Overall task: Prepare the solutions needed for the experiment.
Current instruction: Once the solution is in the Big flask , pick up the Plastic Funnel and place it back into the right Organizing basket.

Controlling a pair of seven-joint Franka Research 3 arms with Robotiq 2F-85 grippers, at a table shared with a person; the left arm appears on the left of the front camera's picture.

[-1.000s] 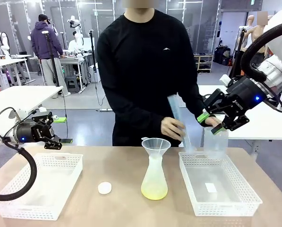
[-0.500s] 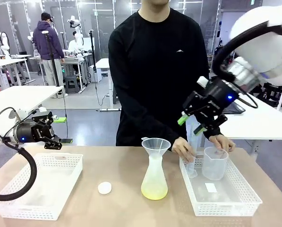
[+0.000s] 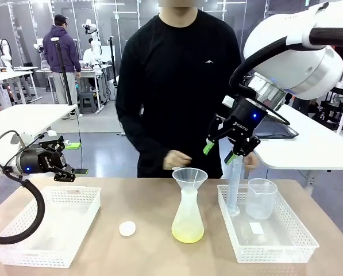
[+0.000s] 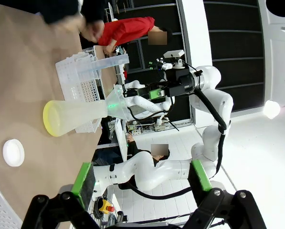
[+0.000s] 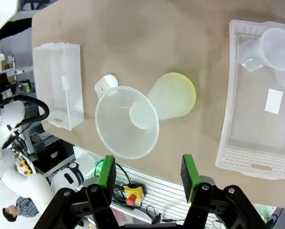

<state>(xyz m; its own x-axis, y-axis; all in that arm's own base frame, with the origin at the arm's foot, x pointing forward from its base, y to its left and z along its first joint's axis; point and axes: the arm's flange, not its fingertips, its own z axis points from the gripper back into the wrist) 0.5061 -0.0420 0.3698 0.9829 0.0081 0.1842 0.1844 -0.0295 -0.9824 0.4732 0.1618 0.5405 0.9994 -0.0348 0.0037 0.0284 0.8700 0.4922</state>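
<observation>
The solutions [image 3: 188, 233] lie as a shallow yellow-green layer in the flask [image 3: 188, 211], which stands upright mid-tabletop towards the near edge with a funnel [image 3: 189, 176] in its neck. The right gripper [image 3: 221, 152] hangs just above and to the right of the funnel, jaws apart and holding nothing. That puts it far nearer than the left gripper [image 3: 69, 168], which is also open and empty, by the left edge.

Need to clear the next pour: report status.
Left gripper jaws open, empty. Right gripper jaws open, empty, raised high. Solution shallow in flask, funnel on top. Person's hand just behind funnel.
</observation>
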